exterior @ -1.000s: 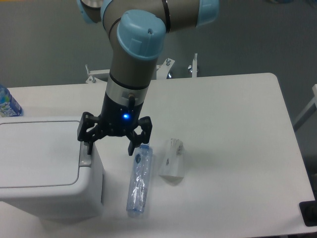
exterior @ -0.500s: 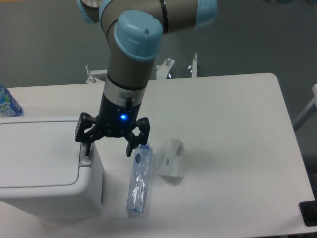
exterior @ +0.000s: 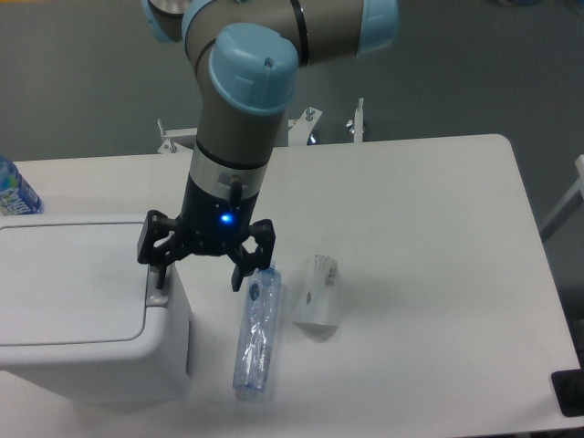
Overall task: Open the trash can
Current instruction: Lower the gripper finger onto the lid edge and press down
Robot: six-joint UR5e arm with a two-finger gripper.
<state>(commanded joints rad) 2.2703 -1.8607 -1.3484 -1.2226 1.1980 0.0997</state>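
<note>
While the trash can (exterior: 78,310) sits shut at the near left of the table (exterior: 429,237), we see the gripper (exterior: 199,277) spread wide, one finger (exterior: 157,276) over the grey button (exterior: 158,295), the other by a bottle (exterior: 257,330).

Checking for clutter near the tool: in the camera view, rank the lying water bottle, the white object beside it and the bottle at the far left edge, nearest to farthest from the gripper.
1. Lying water bottle, just below the gripper.
2. White object, right of that bottle.
3. Edge bottle, far left behind the trash can.
</note>
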